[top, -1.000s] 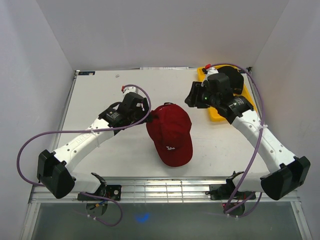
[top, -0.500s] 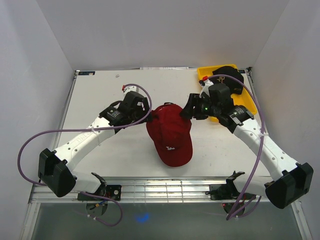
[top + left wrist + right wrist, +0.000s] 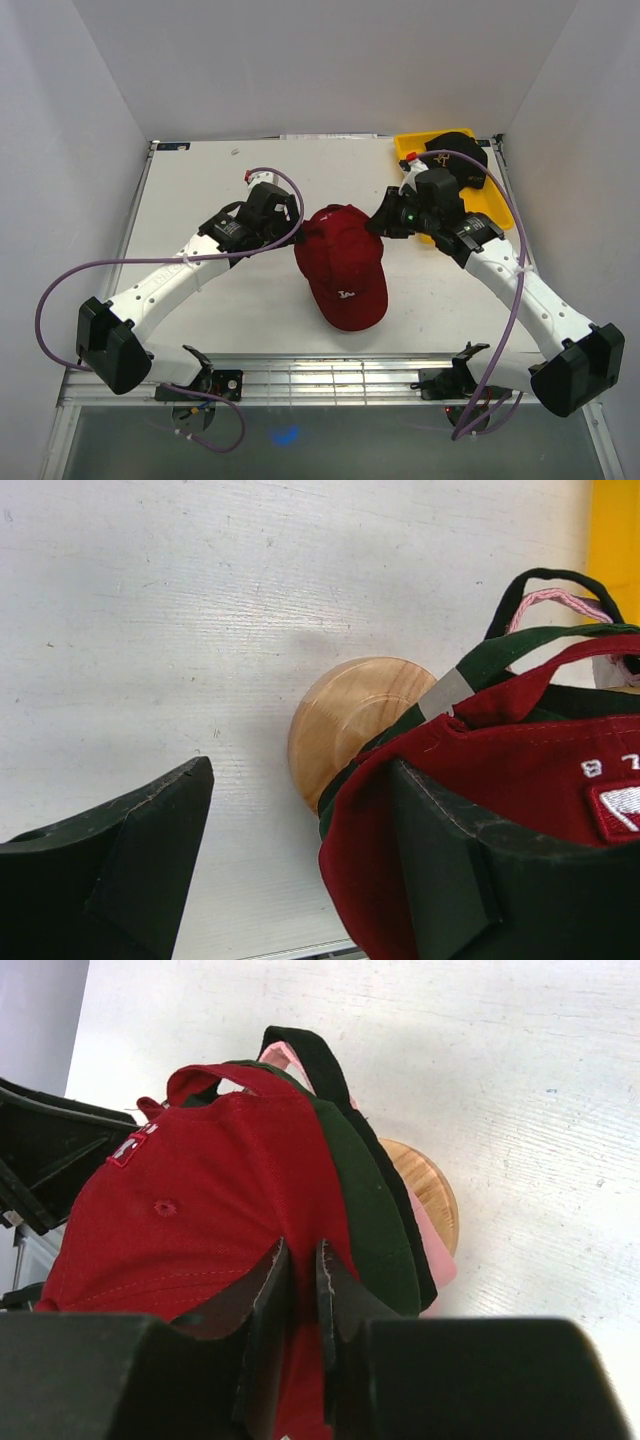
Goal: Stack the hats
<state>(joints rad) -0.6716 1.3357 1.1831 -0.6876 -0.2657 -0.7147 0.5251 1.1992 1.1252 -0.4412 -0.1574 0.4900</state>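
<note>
The red hat [image 3: 340,265] sits on top of a stack in the middle of the table, brim toward me. In the right wrist view the red hat [image 3: 190,1220] covers a dark green hat [image 3: 375,1210] and a pink hat [image 3: 435,1250], on the wooden stand [image 3: 430,1190]. A black hat [image 3: 462,157] lies in the yellow tray [image 3: 406,150]. My left gripper [image 3: 297,228] is open at the stack's back left; one finger [image 3: 470,870] rests against the red hat [image 3: 520,770]. My right gripper [image 3: 300,1252] is shut, its tips on the red hat's crown.
The wooden stand [image 3: 355,715] shows under the hats' back straps in the left wrist view. The yellow tray stands at the back right corner, just behind my right arm. White walls enclose the table on three sides.
My right arm came down a little to the red hat's right side. The red hat shifted slightly. My left arm has stayed put.
</note>
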